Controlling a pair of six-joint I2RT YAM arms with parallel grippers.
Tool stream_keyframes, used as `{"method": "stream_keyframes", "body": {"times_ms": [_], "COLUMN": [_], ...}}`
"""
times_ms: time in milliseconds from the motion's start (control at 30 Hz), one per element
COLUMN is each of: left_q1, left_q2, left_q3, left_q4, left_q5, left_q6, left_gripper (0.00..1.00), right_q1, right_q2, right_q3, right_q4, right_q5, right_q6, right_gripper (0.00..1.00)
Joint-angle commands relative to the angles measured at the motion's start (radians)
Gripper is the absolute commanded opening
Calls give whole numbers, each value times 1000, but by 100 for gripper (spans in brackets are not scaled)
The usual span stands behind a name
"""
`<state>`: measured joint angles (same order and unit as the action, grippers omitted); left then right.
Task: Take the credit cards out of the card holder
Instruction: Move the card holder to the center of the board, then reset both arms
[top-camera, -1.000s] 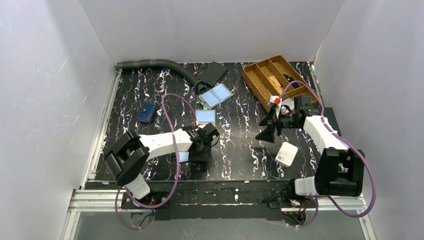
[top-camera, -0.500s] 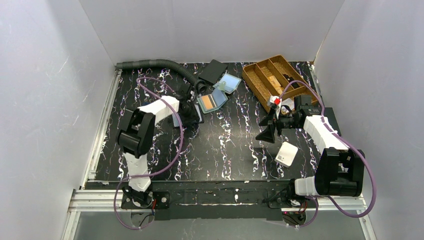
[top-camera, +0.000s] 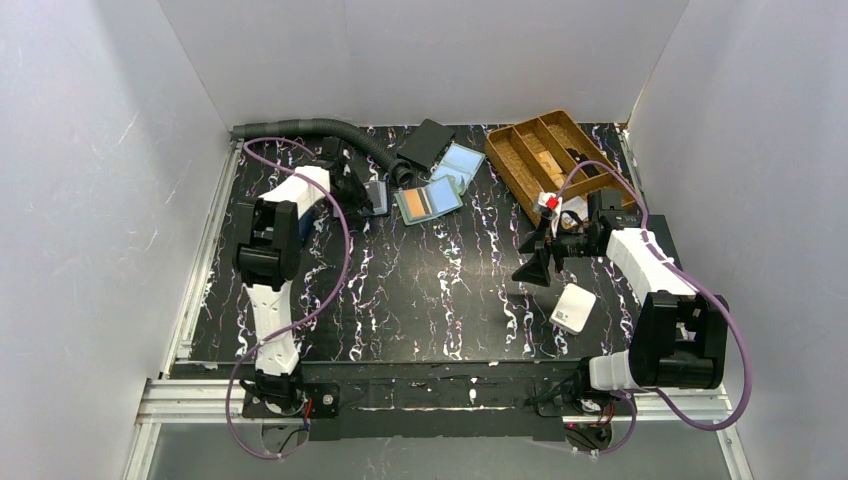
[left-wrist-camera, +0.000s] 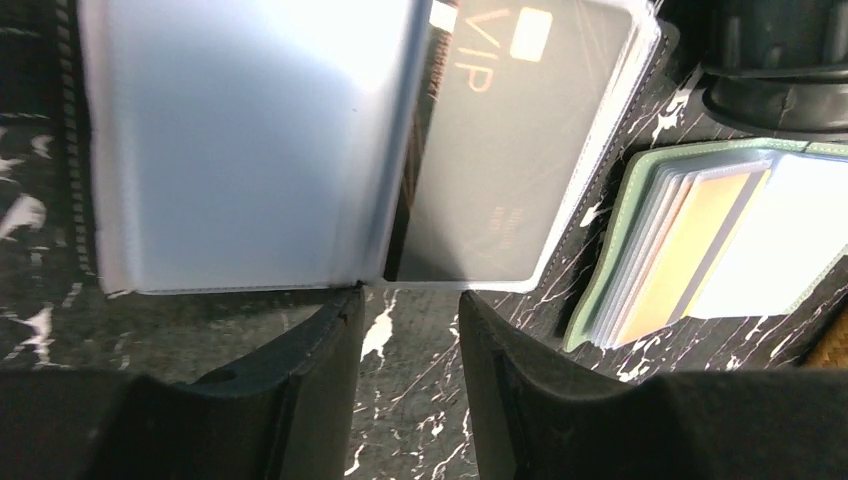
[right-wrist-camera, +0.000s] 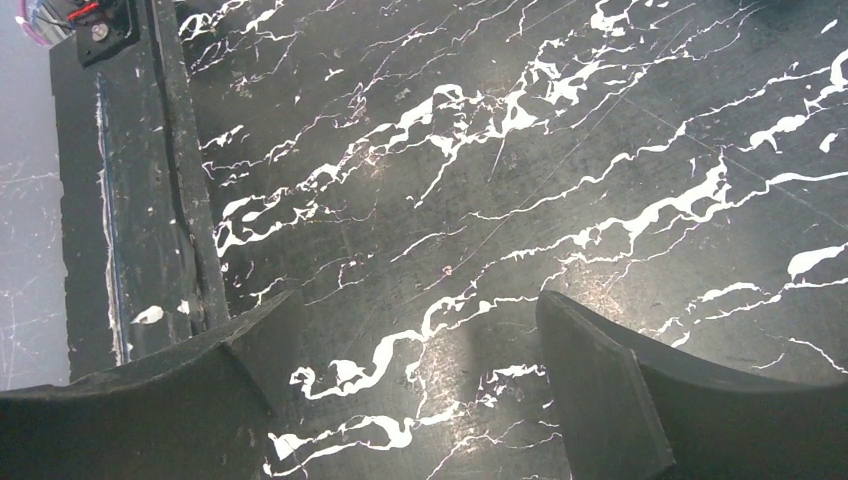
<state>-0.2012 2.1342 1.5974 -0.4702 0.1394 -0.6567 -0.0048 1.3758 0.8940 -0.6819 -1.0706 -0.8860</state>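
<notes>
The grey-green card holder (top-camera: 428, 202) lies open at the back of the table, an orange card (top-camera: 412, 206) and an empty pale blue clear sleeve showing inside. In the left wrist view the holder's green rim (left-wrist-camera: 608, 245) and orange card (left-wrist-camera: 690, 255) sit to the right. My left gripper (top-camera: 362, 195) (left-wrist-camera: 410, 295) stands open with nothing between its fingers, its tips at the edge of a dark wallet's clear sleeves (left-wrist-camera: 240, 150). One sleeve holds a black-grey VIP card (left-wrist-camera: 510, 150). My right gripper (top-camera: 535, 268) (right-wrist-camera: 418, 300) hangs wide open over bare table.
A wooden divided tray (top-camera: 535, 150) stands at the back right. A white square box (top-camera: 573, 307) lies near the right arm. A grey hose (top-camera: 310, 128) runs along the back left, ending by a black flat piece (top-camera: 428, 143). A pale blue panel (top-camera: 460, 165) lies behind the holder.
My left arm has swung from the near middle of the table out to the back left. The holder now shows its orange card. The right arm has not moved.
</notes>
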Motion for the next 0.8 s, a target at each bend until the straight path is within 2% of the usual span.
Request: {"method": "stream_keyframes", "body": {"times_ms": [0,100,200,267,300,367,600,767], "left_q1": [26,41,58,68,78,98,277,298], "left_q2": [-135,-281,-444,-567,-647,-759,-1046,-1180], "left_q3": [-30,-129,-232,-315,-366,-431,-600,-646], "left_q4": [29,110,168,201,222,240,218,104], "left_q5": [61,90,135,156,168,202,479,492], "left_q6": [79,109,173,194,195,193,117,173], "left_gripper": [39,44,54,65,79,96,98,98], "right_q1": [4,3,-10,-28,-35,-45,-93,-131], "right_q2": [-8,-20,-38,-53,-67,-83,-116,-85], "right_q3": [39,46,55,71,87,118,251,377], "right_q4": [-16,-6,24,48,67,86,165,197], "right_q5": [13,37,75,111,147,189,364,404], "right_q6": [-22,-10,40,79,116,161,361,586], "right_gripper": [95,95,95,96,96,97,98,98]}}
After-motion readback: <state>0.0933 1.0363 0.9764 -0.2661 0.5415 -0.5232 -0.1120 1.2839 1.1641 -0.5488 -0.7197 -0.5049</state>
